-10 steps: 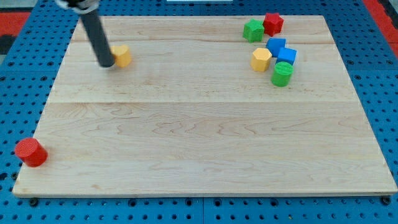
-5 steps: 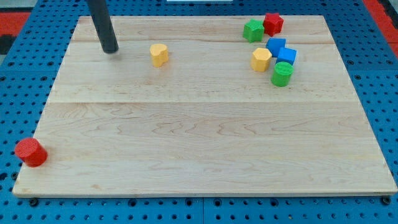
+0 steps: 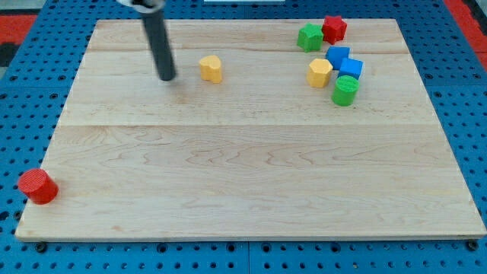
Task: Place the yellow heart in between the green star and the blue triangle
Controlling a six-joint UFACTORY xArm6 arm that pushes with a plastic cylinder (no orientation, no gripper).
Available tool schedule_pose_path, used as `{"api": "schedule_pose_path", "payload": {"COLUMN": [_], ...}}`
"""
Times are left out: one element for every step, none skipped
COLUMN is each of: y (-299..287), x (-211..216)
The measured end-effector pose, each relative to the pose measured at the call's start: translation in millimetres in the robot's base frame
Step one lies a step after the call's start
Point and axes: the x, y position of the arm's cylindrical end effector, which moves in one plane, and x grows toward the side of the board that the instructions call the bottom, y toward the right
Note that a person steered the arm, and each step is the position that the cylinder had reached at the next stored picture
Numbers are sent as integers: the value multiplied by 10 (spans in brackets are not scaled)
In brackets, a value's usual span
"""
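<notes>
Toward the wooden desk's (image 3: 228, 198) upper left, my tip (image 3: 167, 77), a bare rod with no jaws, is sitting left of the small yellow heart block (image 3: 211, 68), so pushing rightward through its centre looks best.

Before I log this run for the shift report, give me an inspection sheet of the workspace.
Surface: wooden board on a blue pegboard.
Job's things: yellow heart alone in the upper middle; green star and two blue blocks at the view's upper right, shapes unclear.
Clutter: red block, yellow block and green cylinder in that cluster; red cylinder at the lower left corner.
Tool: my tip is left of the heart, apart.
Cables: nothing seen.
Surroundings: red patches at the top corners.
</notes>
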Motion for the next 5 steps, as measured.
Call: {"api": "schedule_pose_path", "payload": {"y": [861,1909,1716,1040,903], "x": [-302,-382,-276,-151,-481]}}
